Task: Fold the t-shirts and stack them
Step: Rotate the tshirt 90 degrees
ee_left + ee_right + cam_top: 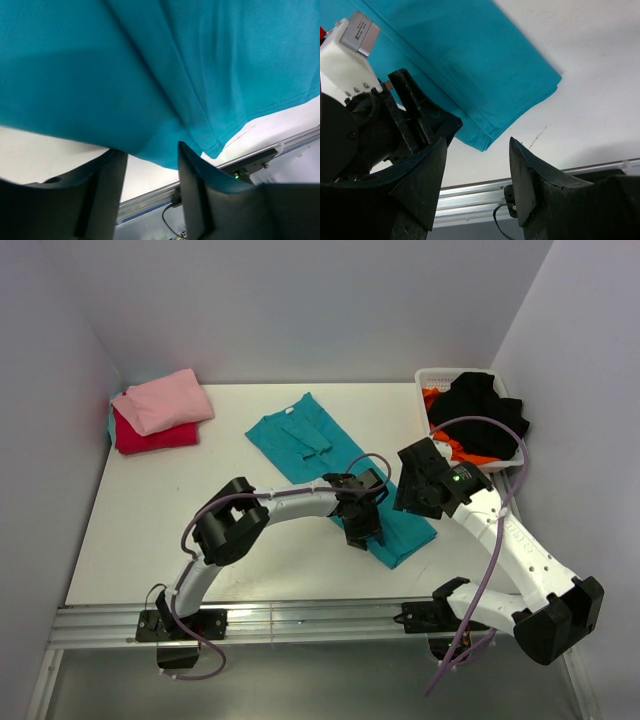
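A teal t-shirt, folded into a long strip, lies diagonally in the middle of the table. My left gripper is open just above its near end; teal cloth fills the left wrist view past the fingertips, with the shirt's edge between the jaws. My right gripper is open and empty to the right of that end. In the right wrist view the shirt's near corner lies ahead of the jaws, with the left gripper at the left. A folded pink shirt lies on a folded red one at the back left.
A white lattice basket at the back right holds a black shirt and an orange shirt. A sliver of teal cloth shows beside the pink and red stack. The table's metal rail runs along the near edge.
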You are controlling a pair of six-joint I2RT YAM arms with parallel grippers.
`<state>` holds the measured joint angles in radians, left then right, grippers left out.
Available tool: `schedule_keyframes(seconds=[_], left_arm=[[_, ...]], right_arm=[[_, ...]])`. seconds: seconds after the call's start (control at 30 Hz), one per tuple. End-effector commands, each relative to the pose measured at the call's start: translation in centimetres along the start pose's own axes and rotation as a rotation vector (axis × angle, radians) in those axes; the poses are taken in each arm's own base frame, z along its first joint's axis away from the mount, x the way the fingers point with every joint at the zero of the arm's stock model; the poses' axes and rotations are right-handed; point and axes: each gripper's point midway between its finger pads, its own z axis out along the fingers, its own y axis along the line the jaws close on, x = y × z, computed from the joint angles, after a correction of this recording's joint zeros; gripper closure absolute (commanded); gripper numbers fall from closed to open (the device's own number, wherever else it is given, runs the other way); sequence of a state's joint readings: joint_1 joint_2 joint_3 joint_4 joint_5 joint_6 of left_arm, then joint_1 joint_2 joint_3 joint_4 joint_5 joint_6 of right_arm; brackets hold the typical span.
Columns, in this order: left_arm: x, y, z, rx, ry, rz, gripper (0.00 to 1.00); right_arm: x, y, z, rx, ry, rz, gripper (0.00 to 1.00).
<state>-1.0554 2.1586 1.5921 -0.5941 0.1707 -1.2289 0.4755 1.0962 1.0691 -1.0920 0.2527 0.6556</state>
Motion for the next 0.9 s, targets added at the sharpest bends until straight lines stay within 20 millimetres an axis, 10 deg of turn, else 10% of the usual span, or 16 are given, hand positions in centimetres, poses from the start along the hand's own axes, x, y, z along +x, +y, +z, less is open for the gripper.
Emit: schedule_keyframes(seconds=[0.0,0.17,0.4,0.6,0.87], left_arm=[[0.4,3.1,3.2,-0.122,0.013,-0.002,0.50],[0.6,4.1,4.2,-0.156,0.030,-0.003,1.00],[0.4,6.8,2.7,-0.224,-0.008,0.017,1.00],[0.8,12.4,-4.4,-0.259,-0.119,-0.033,1.00],[2.3,19.5,-8.1,-0.379,-0.178,-0.104,1.00]], right_arm=[[0.0,-0.8,0.1,0.001,-0.025,-0.002,0.40],[0.5,-1.8,0.2,0.008,-0.027,0.006,0.40],[0.2,-1.8,-0.2,-0.019,-0.035,0.021,0.41],[0.9,0.2,-0.3,-0.129,0.002,0.032,0.44],[3.0,2.5,0.4,-0.258,0.086,0.044,0.46]])
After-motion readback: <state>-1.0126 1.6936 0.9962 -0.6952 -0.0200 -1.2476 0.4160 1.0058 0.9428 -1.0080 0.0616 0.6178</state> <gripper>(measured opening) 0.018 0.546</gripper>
